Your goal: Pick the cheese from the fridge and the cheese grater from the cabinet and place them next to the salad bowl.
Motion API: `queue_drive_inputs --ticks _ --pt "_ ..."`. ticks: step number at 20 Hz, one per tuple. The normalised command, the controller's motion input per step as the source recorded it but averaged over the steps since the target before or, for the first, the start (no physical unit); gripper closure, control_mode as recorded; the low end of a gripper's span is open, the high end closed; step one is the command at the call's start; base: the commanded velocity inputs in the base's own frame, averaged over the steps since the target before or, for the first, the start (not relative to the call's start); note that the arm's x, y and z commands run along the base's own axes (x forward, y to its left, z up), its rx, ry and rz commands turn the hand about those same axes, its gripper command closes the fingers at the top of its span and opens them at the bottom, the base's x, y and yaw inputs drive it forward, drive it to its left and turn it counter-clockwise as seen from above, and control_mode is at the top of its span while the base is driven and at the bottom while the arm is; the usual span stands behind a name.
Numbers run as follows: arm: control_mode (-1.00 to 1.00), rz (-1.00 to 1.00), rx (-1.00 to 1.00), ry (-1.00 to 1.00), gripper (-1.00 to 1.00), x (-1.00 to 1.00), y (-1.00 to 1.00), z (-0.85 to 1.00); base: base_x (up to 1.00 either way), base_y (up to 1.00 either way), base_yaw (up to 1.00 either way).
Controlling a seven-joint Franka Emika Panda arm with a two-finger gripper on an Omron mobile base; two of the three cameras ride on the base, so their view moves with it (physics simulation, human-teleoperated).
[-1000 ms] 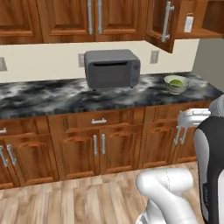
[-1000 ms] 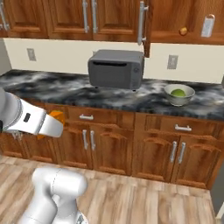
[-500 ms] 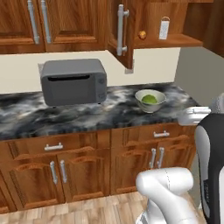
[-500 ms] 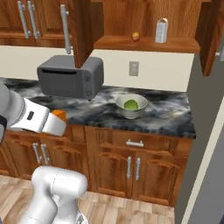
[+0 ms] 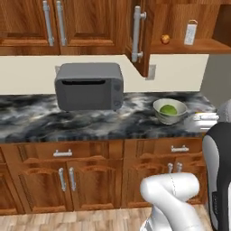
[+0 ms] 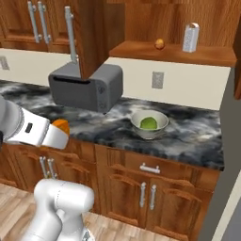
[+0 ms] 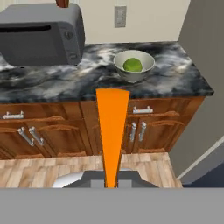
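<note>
cheese (image 7: 112,131) clamped in my tool (image 7: 111,183), its long axis aimed ahead at the salad bowl (image 7: 133,65) on the countertop (image 7: 183,81).

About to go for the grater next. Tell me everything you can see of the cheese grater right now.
The cheese grater is a small silvery-white box, narrowing upward to a loop handle on top, faces faintly dotted. It stands upright on the wooden shelf of the open cabinet, a little right of its middle. A small round orange-brown ball sits apart to its left. Nothing but the shelf touches it.
</note>
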Motion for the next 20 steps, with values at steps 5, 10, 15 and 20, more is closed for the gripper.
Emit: queue_drive_inputs --ticks 5,10,15,20 --pt "1.0 0.0 0.0 0.0 1.0 0.0 0.0 0.0 0.78 -0.56 0.02" --pt "1.0 0.0 0.0 0.0 1.0 0.0 0.0 0.0 0.12 -0.43 -0.2" --pt "1.0 0.0 0.0 0.0 1.0 0.0 0.0 0.0 0.21 -0.41 -0.28" --pt "1.0 0.0 0.0 0.0 1.0 0.0 0.0 0.0 0.44 -0.47 -0.35"
